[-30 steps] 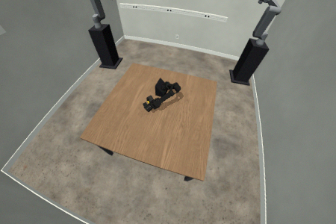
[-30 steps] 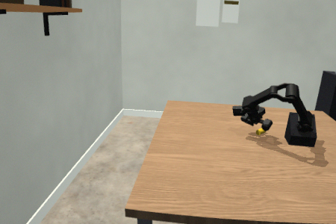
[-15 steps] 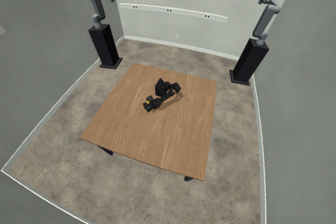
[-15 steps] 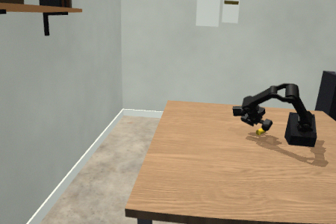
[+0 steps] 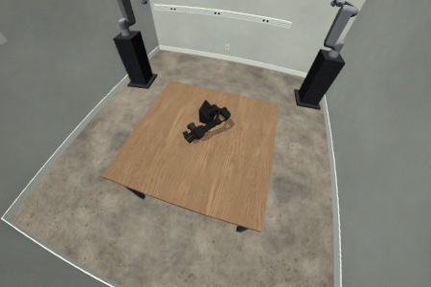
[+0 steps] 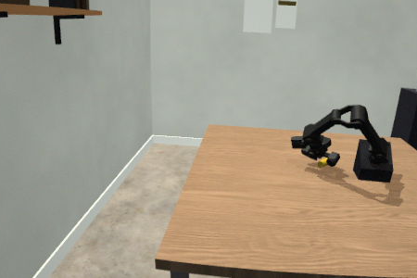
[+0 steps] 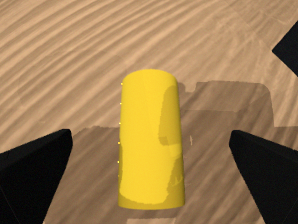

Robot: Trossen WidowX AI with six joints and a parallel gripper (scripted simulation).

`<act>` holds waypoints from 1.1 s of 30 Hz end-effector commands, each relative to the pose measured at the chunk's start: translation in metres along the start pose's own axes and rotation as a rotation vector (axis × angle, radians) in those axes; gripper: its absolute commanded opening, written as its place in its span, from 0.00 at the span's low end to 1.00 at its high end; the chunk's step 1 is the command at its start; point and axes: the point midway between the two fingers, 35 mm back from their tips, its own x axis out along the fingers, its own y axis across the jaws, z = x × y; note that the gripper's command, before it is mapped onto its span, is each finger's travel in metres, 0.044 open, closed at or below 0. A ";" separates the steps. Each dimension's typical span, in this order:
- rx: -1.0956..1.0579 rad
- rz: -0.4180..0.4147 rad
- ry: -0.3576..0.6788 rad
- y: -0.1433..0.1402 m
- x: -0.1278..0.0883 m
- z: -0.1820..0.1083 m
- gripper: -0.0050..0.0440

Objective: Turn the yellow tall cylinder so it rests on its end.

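Observation:
The yellow tall cylinder (image 7: pixel 150 141) lies on its side on the wooden table, lengthwise between my two black fingers in the wrist view. My gripper (image 7: pixel 153 138) is open wide and low over it, one finger on each side, with a gap to the cylinder on both sides. In the exterior view the cylinder (image 6: pixel 322 162) shows as a small yellow end at the gripper (image 6: pixel 328 159) just above the table. In the top view the gripper (image 5: pixel 191 134) hides nearly all of the cylinder.
The arm's black base (image 6: pixel 373 161) stands on the table behind the gripper. Two black pedestals (image 5: pixel 134 58) (image 5: pixel 319 78) with grey arms stand on the floor beyond the table. The table (image 5: pixel 198 148) has open wood all around.

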 end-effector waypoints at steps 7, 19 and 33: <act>0.001 0.004 0.004 0.001 0.014 0.000 1.00; 0.000 0.015 0.008 0.002 0.010 -0.001 0.36; 0.000 0.015 0.009 0.002 0.010 -0.002 0.36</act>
